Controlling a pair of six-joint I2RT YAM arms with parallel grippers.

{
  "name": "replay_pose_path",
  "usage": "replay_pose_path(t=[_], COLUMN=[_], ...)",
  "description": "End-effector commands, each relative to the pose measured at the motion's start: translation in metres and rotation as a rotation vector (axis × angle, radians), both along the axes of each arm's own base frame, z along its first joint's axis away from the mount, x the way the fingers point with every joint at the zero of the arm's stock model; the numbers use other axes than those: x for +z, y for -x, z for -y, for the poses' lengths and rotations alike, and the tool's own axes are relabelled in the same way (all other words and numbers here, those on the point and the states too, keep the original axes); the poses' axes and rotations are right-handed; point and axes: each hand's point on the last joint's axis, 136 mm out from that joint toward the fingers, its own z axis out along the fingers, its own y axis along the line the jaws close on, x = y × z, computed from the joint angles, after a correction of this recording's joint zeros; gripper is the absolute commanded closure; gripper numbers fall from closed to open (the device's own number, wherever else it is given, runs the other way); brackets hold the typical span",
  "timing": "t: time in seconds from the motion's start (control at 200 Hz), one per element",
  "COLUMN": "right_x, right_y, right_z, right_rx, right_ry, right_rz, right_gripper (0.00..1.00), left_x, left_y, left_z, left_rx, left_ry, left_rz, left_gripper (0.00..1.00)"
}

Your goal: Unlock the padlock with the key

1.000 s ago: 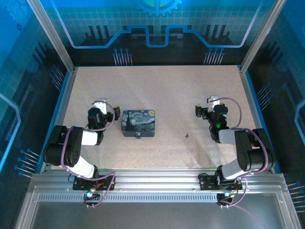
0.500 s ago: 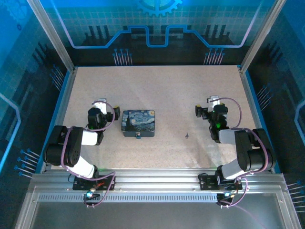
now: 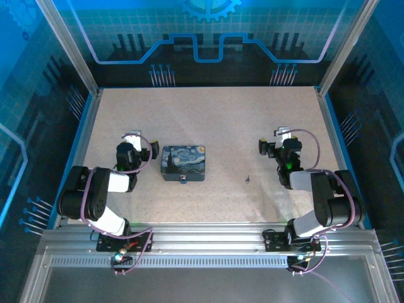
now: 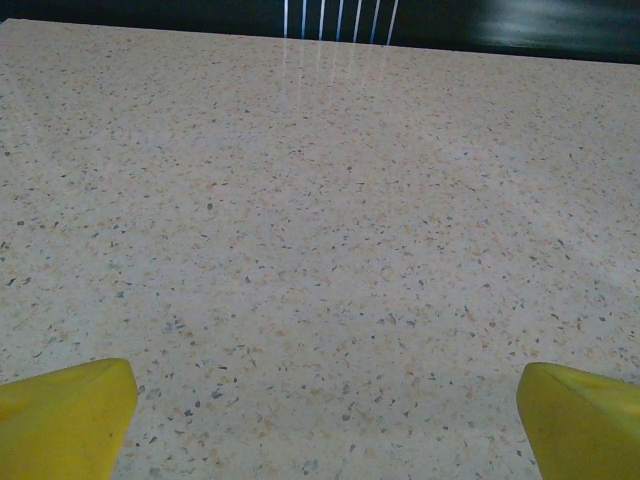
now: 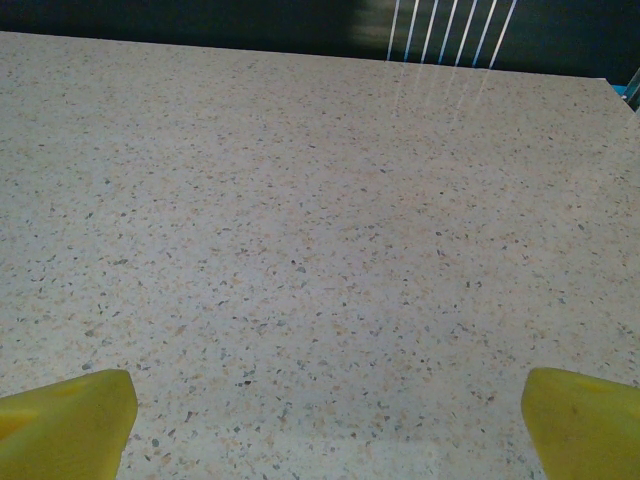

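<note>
**A:** What is the surface like?

**B:** A pale, speckled, stone-look tabletop (image 3: 221, 120). It is walled in by blue panels (image 3: 208, 31) printed with circuit lines and set in aluminium posts (image 3: 66, 47). A dark-blue painted tin (image 3: 183, 162) lies on it.

**A:** And the padlock?

**B:** The padlock (image 3: 184, 180) sits against the middle of the tin's near edge. The key (image 3: 248, 179) lies on bare tabletop well to the tin's right.

**A:** The tools?

**B:** The left gripper (image 4: 325, 418) hangs just left of the tin. The right gripper (image 5: 328, 418) is far to the tin's right, beyond the key. Each has its yellow fingers (image 4: 70, 415) spread fully wide, with speckled tabletop between them and nothing held.
</note>
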Motion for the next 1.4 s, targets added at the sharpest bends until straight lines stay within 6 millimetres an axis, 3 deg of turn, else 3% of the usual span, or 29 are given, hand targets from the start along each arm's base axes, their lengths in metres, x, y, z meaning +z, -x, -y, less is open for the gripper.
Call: replay_pose_path(t=[0.0,0.12,0.36,0.545,0.745,0.995,1.206,1.396], right_x=[0.0,0.0,0.025,0.044,0.049,0.021,-0.013,-0.038], right_y=[0.0,0.001,0.01,0.019,0.04,0.09,0.136,0.15], right_z=[-0.002,-0.001,0.003,0.002,-0.023,-0.069,-0.103,-0.114], right_rx=[-0.002,-0.002,-0.027,-0.047,-0.035,0.002,0.06,0.077], right_ry=[-0.006,-0.007,-0.008,-0.053,-0.199,-0.273,-0.197,-0.137], right_rz=[0.004,0.007,0.032,-0.025,-0.236,-0.588,-0.803,-0.912], right_gripper=[0.0,0.0,0.0,0.0,0.0,0.04,0.15,0.25], left_x=[0.009,0.013,0.031,0.059,0.092,0.108,0.096,0.083], left_y=[-0.006,0.0,0.023,0.028,0.035,0.05,0.069,0.079], left_z=[0.002,-0.004,-0.015,-0.023,-0.018,0.024,0.09,0.134], left_rx=[-0.022,0.009,0.079,0.127,0.179,0.094,-0.067,-0.17], left_ry=[-0.006,-0.01,-0.006,-0.006,0.232,0.517,0.571,0.594], left_rz=[0.024,0.066,0.181,0.167,0.062,-0.118,-0.231,-0.278], left_gripper=[0.01,0.01,0.01,0.01,0.01,0.01,0.01,0.01])
